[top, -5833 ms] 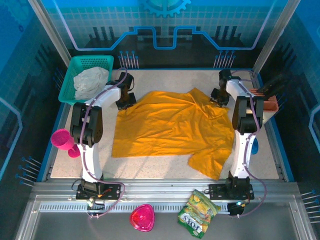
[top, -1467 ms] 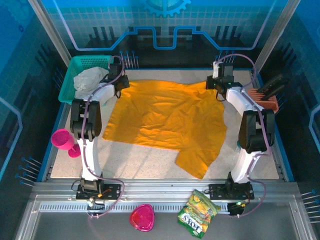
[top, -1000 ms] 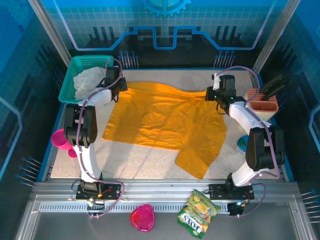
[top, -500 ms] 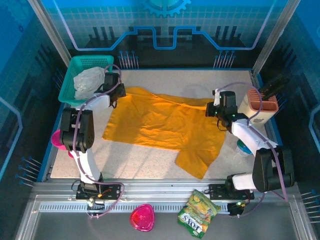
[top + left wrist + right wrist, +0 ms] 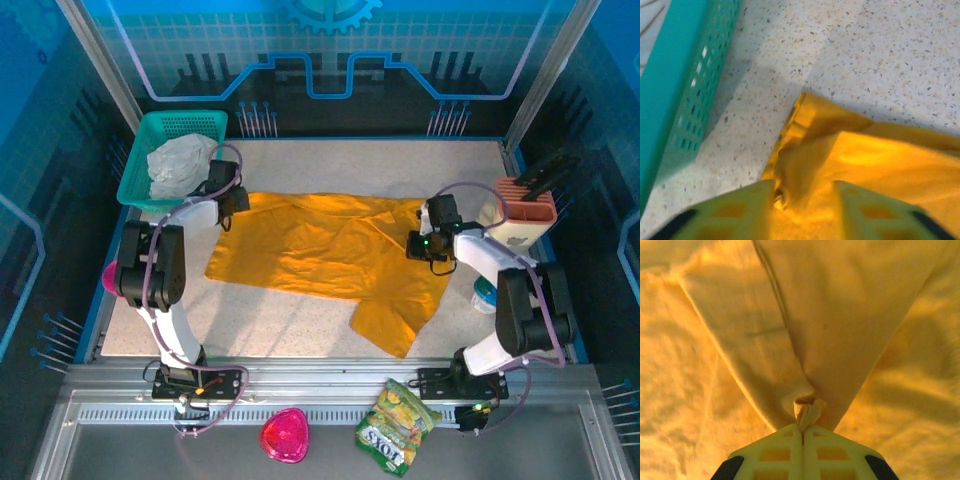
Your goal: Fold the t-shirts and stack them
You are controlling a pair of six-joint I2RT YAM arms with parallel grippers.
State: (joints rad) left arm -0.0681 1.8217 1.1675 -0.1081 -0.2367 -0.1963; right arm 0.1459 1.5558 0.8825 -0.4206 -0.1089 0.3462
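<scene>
A mustard-orange t-shirt (image 5: 320,255) lies spread on the speckled table, its far edge folded over toward the near side. My left gripper (image 5: 228,203) is low at the shirt's far-left corner. In the left wrist view the jaws of the left gripper (image 5: 802,186) stand apart, with the crumpled corner of the t-shirt (image 5: 850,155) lying loose between them. My right gripper (image 5: 418,245) rests on the shirt's right part. The right wrist view shows the right gripper (image 5: 803,429) shut, pinching a small tuft of the t-shirt (image 5: 840,330) at its tips.
A teal basket (image 5: 150,128) (image 5: 670,100) holding a white cloth (image 5: 180,165) stands at the far left, close to my left gripper. A pink goblet (image 5: 108,278) peeks out behind the left arm. A brown rack (image 5: 525,210) is at the right edge. A snack bag (image 5: 395,425) and a pink dish (image 5: 285,436) lie on the near ledge.
Both grippers have pulled the shirt's far edge toward the near side, laying it over the shirt. The left jaws have opened and let go of the corner.
</scene>
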